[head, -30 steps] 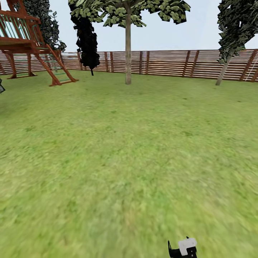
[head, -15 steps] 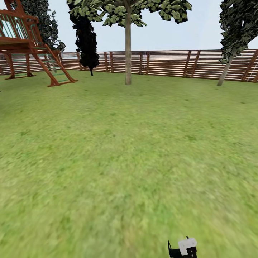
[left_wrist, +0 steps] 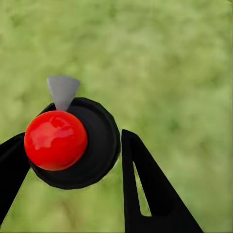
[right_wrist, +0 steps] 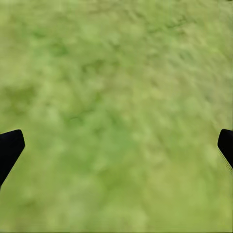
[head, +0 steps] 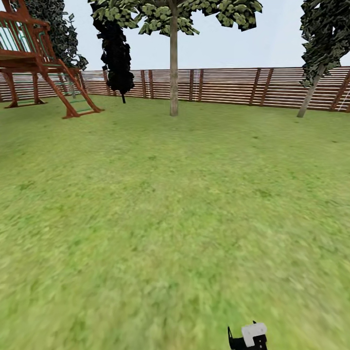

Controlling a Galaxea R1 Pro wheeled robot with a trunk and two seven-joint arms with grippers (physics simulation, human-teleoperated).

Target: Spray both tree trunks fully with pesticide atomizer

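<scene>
Head view: wide grass lawn (head: 160, 218) meets slatted wooden fence (head: 233, 85).

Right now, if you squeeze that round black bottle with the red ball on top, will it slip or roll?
The pesticide atomizer looks rigid, so it probably won't squash. Its round, smooth-looking body could twist between the thin fingers. If laid sideways on grass, it might roll.

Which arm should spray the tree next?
Left. The left gripper sits around the pesticide atomizer, a finger on each side. The right gripper is open over grass. The tree trunk stands far ahead.
</scene>
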